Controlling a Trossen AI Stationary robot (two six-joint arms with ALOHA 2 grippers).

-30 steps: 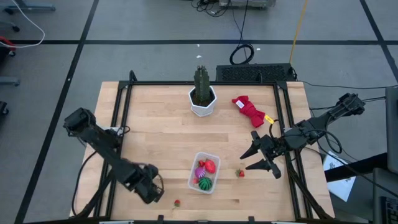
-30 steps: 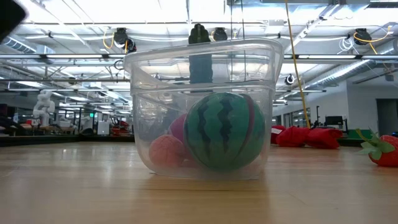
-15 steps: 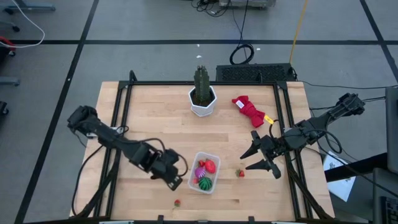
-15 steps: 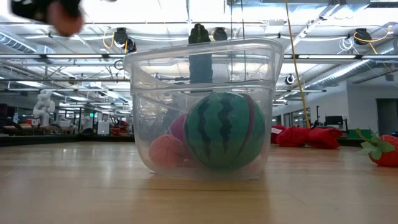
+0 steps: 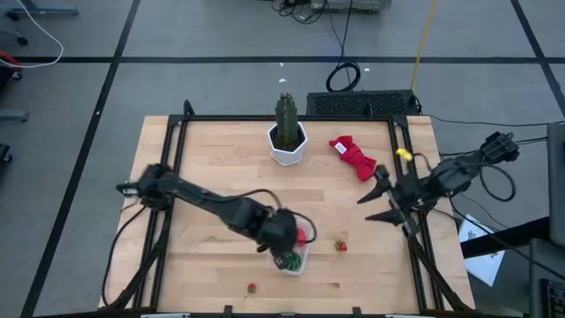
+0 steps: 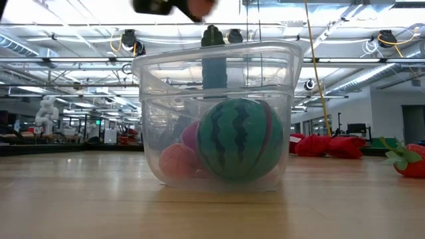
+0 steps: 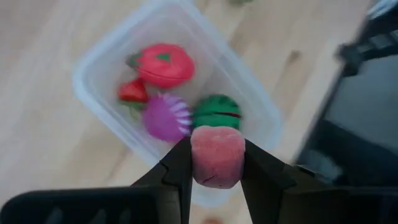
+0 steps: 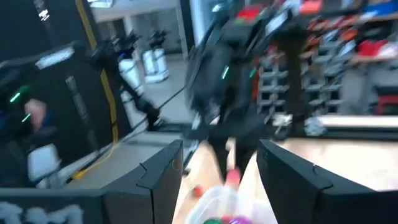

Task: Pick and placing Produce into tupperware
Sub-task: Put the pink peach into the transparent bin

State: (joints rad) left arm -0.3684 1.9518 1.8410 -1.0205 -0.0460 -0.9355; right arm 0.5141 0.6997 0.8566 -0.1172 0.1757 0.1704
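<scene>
Over the past second the left arm has been swinging in from the table's left edge, and the left gripper [image 5: 284, 231] is now hanging over the tupperware [image 5: 298, 261]. Its fingers are clamped on a small pink piece [image 7: 217, 155], held directly above the open container. Inside, the wrist view is showing the larger red piece [image 7: 163, 65], a little strawberry [image 7: 133, 92], the purple spiky piece [image 7: 166, 117] and the green striped ball [image 7: 216, 111]. That is putting this piece one release away from being packed.

Further right, another small strawberry [image 5: 341, 246] is lying on the table just beside the tupperware, not yet collected, and a tiny red bit [image 5: 252, 287] is sitting near the front edge.

At the far right, the right gripper [image 5: 386, 201] is pulling back towards the table's right rail, its fingers standing apart and, as far as the blurred view allows, empty.
</scene>
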